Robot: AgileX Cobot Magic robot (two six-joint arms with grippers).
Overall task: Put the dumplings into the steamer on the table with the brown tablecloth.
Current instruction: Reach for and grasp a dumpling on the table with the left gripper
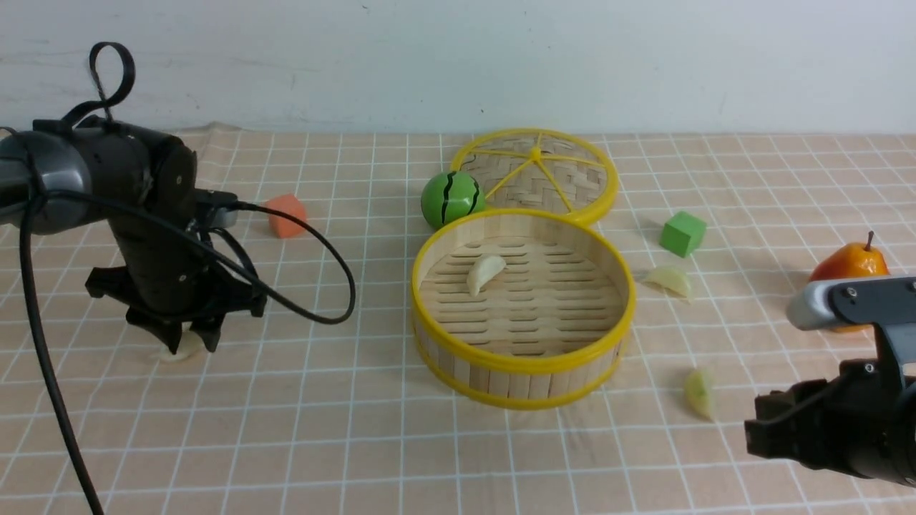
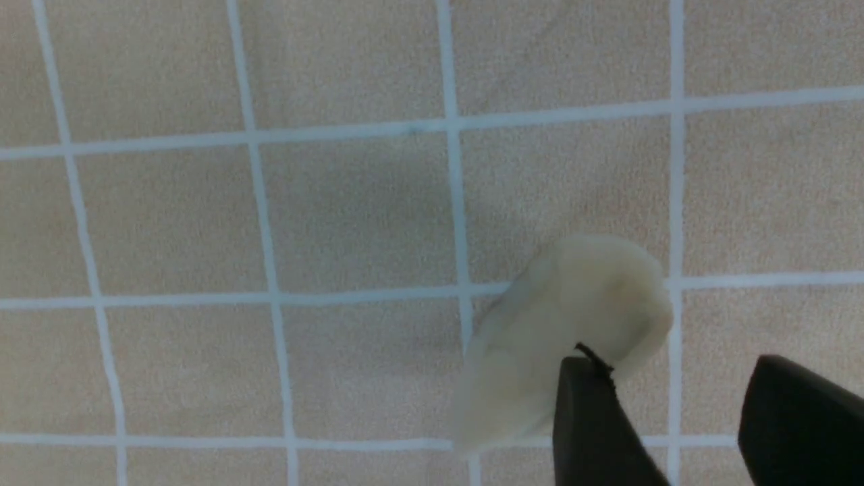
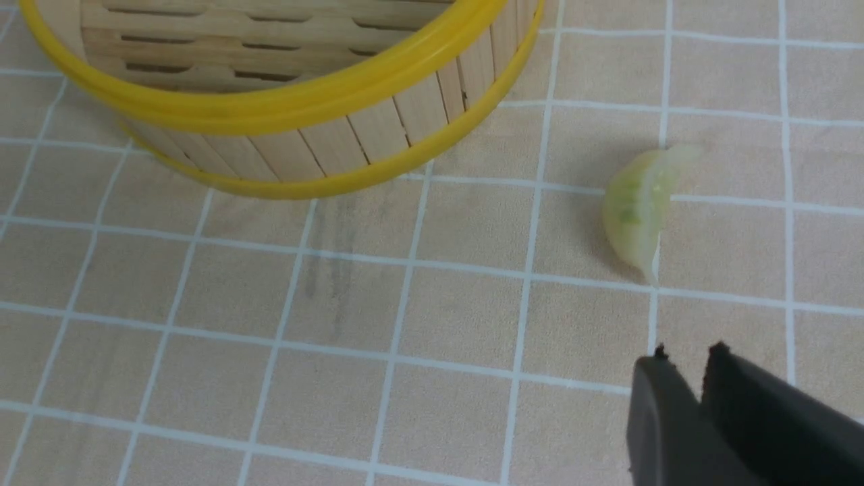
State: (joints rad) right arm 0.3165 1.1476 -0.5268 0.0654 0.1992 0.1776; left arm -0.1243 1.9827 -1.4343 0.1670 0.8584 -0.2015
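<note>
The steamer [image 1: 526, 363] stands mid-table on the brown tablecloth [image 1: 343, 429], with one cream dumpling [image 1: 485, 273] lying inside. My left gripper [image 1: 184, 345] reaches down to the cloth at a second cream dumpling [image 1: 175, 353]. In the left wrist view that dumpling [image 2: 574, 317] lies against one finger [image 2: 587, 418]; the left gripper [image 2: 675, 364] is open with only cloth in the gap. Right of the steamer [image 3: 283, 101] lie two yellow-green dumplings [image 1: 670, 280] [image 1: 700, 392]. The right gripper [image 3: 688, 352] hovers short of the nearer one [image 3: 638, 209], jaws a narrow slit apart, holding nothing.
The woven lid [image 1: 537, 175] lies behind the steamer, with a green striped ball [image 1: 451, 199] beside it. A green cube [image 1: 683, 233] and an orange pear [image 1: 849, 263] sit to the right, an orange cube [image 1: 287, 214] at the left. The left arm's cable [image 1: 315, 286] loops over the cloth.
</note>
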